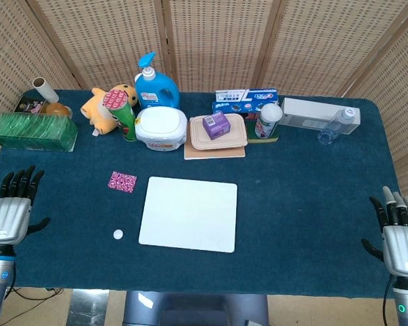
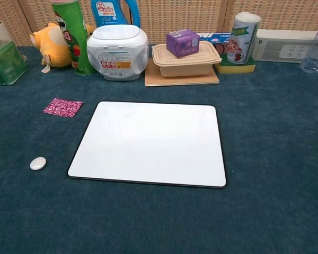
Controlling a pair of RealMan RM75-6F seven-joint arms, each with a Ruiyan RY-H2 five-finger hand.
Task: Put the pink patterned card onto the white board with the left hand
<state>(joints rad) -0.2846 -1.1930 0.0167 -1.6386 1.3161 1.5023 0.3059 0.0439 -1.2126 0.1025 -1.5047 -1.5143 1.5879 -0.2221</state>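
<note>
The pink patterned card (image 1: 122, 181) (image 2: 62, 107) lies flat on the blue cloth just left of the white board (image 1: 189, 213) (image 2: 151, 143). The board is bare. My left hand (image 1: 12, 207) hovers at the table's left edge, fingers spread, holding nothing, well left of the card. At the right edge my right hand (image 1: 398, 231) is likewise spread and empty. Neither hand shows in the chest view.
A small white pebble-like disc (image 1: 117, 234) (image 2: 37, 163) sits in front of the card. Along the back stand a green box (image 1: 32, 131), plush toy (image 1: 103, 107), chips can (image 1: 122, 112), white tub (image 1: 161, 127), lunchbox with purple box (image 1: 217, 130), cup (image 1: 267, 120), bottle (image 1: 336, 125).
</note>
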